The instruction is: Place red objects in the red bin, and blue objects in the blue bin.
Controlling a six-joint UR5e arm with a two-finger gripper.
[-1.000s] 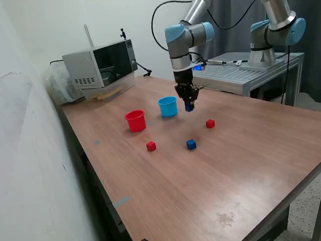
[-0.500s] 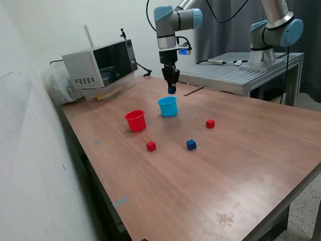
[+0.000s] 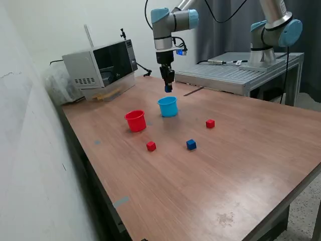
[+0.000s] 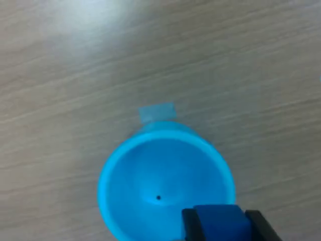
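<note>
Blue cube (image 4: 220,222) clamped in pincer (image 3: 168,89), above blue cup (image 4: 165,183)

Microwave (image 3: 100,68) (door dark) at wooden table (image 3: 225,170) far corner; metal bench (image 3: 241,70) behind

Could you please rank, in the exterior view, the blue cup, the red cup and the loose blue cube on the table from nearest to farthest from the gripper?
Measured from the gripper, which holds a blue cube above the table:
1. Blue cup, just below it.
2. Red cup, further toward the exterior view's left.
3. Loose blue cube, farthest, toward the table's front.
</note>
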